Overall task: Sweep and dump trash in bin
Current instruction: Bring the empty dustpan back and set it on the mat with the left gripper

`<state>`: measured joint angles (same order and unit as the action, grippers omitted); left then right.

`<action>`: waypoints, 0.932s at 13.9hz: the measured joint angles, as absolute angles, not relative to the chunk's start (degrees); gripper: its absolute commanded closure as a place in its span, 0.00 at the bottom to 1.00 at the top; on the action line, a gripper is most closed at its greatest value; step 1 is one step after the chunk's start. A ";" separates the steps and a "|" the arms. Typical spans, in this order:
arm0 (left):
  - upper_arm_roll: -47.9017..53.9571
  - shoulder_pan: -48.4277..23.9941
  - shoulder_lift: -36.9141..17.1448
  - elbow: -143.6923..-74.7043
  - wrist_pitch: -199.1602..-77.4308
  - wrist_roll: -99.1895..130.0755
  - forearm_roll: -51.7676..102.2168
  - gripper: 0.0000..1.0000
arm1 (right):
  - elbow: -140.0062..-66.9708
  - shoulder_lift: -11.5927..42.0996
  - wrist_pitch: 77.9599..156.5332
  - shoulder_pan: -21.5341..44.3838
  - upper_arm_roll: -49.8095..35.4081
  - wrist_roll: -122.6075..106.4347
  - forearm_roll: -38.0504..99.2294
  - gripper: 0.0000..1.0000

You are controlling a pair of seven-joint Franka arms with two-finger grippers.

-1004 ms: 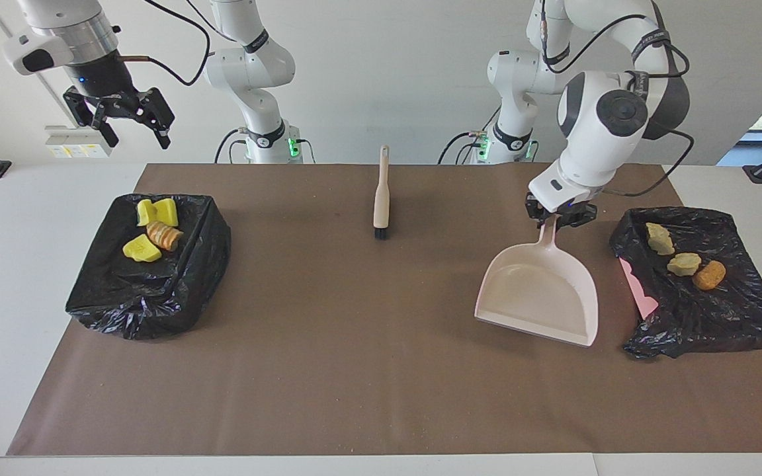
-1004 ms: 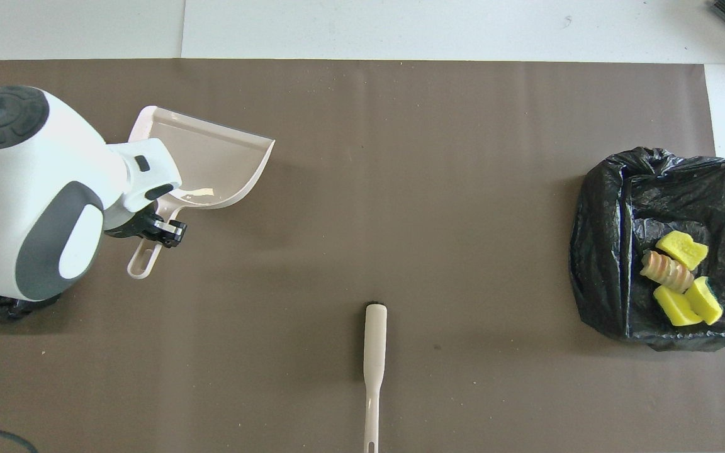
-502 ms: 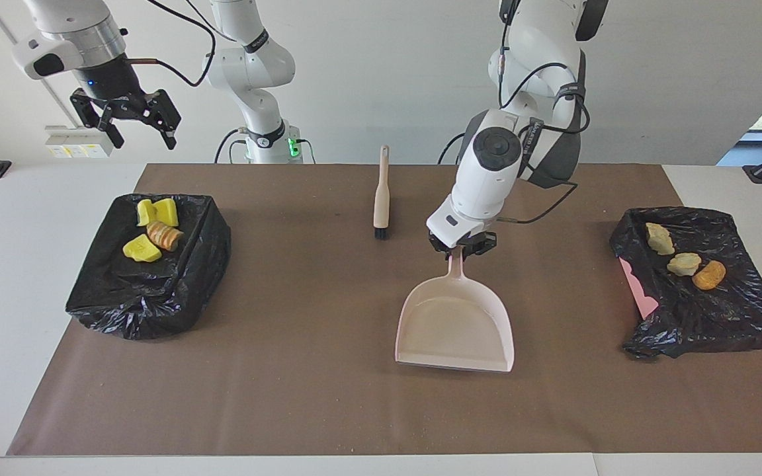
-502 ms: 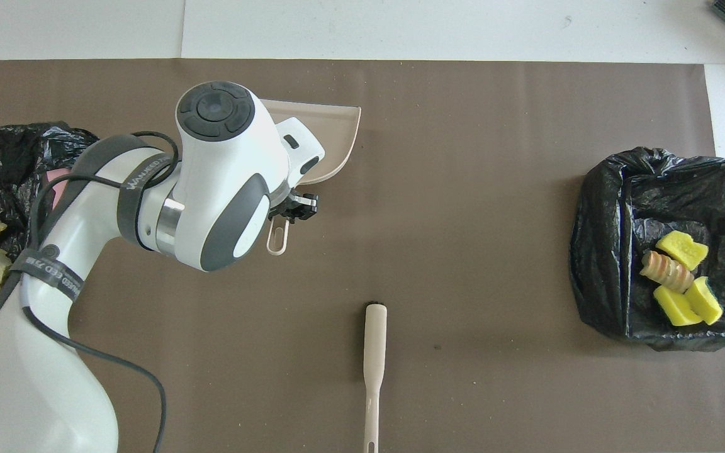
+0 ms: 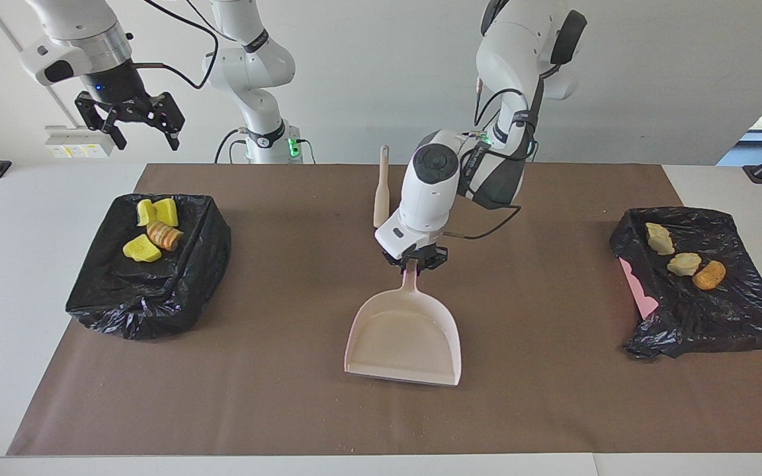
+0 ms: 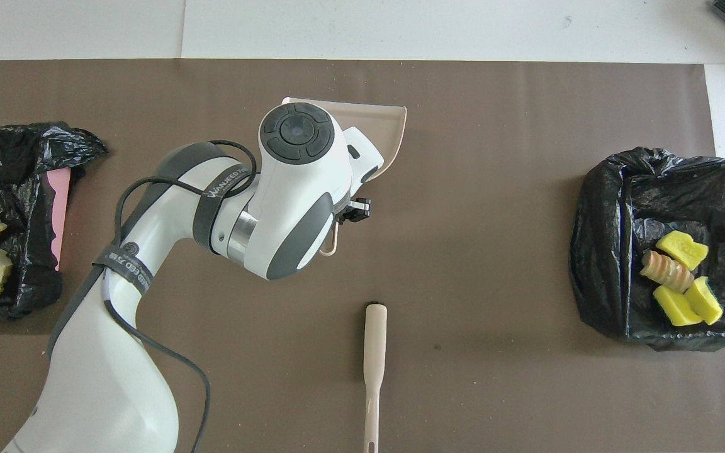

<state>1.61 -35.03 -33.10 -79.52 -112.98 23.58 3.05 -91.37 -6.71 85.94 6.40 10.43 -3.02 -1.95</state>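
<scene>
Dustpan (image 5: 407, 334), empty, held by its handle in left gripper (image 5: 415, 262) jaws mid-surface; right gripper (image 5: 131, 119) jaws wide, over bin (image 5: 149, 277); trash (image 5: 685, 263) binned; judged next: dustpan set down by brush (image 5: 381, 188).

Bright, even daylight; soft faint shadows on the brown mat (image 5: 288, 396); sharp focus, no glare.
</scene>
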 measured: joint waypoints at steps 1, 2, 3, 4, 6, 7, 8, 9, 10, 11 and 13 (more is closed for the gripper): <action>1.73 -35.28 -34.05 -79.03 -113.82 23.64 3.05 1.00 | -91.42 -6.80 85.94 6.39 10.43 -3.02 -1.96 0.00; 1.88 -35.44 -34.61 -78.78 -114.50 23.90 3.06 1.00 | -91.45 -6.87 85.94 6.39 10.43 -3.02 -1.96 0.00; 2.02 -35.54 -34.97 -78.71 -114.87 24.43 3.06 1.00 | -91.46 -6.90 85.94 6.39 10.43 -3.02 -1.96 0.00; 2.11 -35.58 -35.17 -78.71 -114.98 25.18 3.09 1.00 | -91.47 -6.91 85.94 6.39 10.43 -3.02 -1.96 0.00; 2.23 -35.59 -35.24 -78.69 -115.01 27.60 3.39 0.95 | -91.48 -6.92 85.94 6.39 10.43 -3.02 -1.97 0.00; 2.29 -35.60 -35.24 -78.66 -115.04 28.45 3.82 0.83 | -91.48 -6.92 85.94 6.39 10.43 -3.02 -1.97 0.00; 2.32 -35.60 -35.24 -78.64 -115.10 28.82 4.07 0.77 | -91.48 -6.92 85.94 6.39 10.43 -3.02 -1.97 0.00; 2.34 -35.60 -35.24 -78.64 -115.32 29.07 4.17 0.70 | -91.48 -6.93 85.94 6.39 10.43 -3.02 -1.97 0.00; 2.36 -35.61 -35.24 -78.66 -115.68 29.18 4.28 0.59 | -91.48 -6.93 85.94 6.39 10.43 -3.02 -1.97 0.00; 2.45 -35.63 -35.24 -78.82 -116.03 29.21 4.41 0.51 | -91.48 -6.93 85.94 6.39 10.43 -3.02 -1.97 0.00; 2.88 -35.76 -35.24 -79.03 -116.40 29.38 4.56 0.51 | -91.48 -6.93 85.94 6.39 10.43 -3.02 -1.97 0.00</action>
